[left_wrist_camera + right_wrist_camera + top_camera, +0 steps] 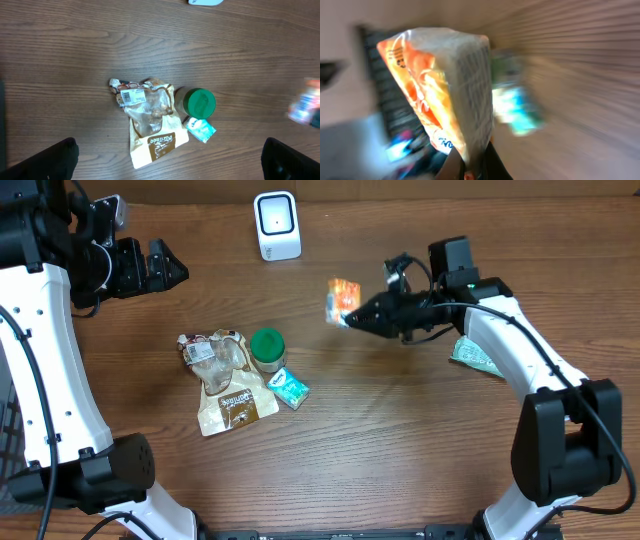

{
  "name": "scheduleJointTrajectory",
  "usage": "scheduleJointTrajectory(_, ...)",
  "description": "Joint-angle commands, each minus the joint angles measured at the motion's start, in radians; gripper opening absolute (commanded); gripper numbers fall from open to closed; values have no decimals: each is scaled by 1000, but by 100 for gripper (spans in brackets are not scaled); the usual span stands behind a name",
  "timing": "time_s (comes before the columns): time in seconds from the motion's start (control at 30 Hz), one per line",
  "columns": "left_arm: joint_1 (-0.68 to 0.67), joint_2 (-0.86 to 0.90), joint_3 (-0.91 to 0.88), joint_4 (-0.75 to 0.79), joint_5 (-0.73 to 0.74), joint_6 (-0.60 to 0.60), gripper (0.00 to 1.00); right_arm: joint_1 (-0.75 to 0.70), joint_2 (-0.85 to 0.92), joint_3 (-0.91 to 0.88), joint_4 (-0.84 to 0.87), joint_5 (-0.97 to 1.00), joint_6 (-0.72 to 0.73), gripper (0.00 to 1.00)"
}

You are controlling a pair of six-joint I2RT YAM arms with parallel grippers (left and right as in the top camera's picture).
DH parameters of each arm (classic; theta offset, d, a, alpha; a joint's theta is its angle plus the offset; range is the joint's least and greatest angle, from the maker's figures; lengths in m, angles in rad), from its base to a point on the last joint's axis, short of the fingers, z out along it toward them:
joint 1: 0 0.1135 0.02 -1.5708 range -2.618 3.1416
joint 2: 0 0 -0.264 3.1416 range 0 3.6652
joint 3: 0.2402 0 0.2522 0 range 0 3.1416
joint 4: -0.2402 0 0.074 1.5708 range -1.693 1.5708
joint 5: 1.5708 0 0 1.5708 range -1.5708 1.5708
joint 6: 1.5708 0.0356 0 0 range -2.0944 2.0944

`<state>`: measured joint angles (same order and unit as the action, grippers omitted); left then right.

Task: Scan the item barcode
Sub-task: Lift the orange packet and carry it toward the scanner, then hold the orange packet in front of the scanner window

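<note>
Orange packet (342,298) clamped in right tool (350,318), clear of scanner (277,225); left tool (178,270) wide, empty.

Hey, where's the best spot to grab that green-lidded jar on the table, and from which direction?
Take the green-lidded jar by its round lid, coming straight down from above: it seems to stand upright, lid facing up. The brown bag and teal packet crowd its sides, so a side approach looks awkward.

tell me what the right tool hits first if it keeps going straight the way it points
Beyond the orange packet it holds, the right tool seems aimed at the green-lidded jar; its height is unclear, so it may pass over.
</note>
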<state>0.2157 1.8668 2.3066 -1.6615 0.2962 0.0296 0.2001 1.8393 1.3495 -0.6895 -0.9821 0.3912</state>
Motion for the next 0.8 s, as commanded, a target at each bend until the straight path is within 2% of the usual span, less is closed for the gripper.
scheduleJointTrajectory(0.0,-7,-8,16,-2,8,16,100,35,-12,13,-103,536,-6,4)
scheduleJointTrajectory(0.27,-7,-8,16,-2,8,16,100,47,-12,82,-240,628,-38,4)
scheduleJointTrajectory(0.37,-7,-8,16,-2,8,16,100,55,-3,226,-354,694,-82,4)
scheduleJointTrajectory(0.53,-7,-8,16,-2,8,16,100,120,54,559,-496,962,-82,4)
scheduleJointTrajectory(0.63,-7,-8,16,-2,8,16,100,186,102,698,-461,1126,-146,4)
scheduleJointTrajectory(0.77,-7,-8,16,-2,8,16,100,305,143,716,-200,1427,-299,4)
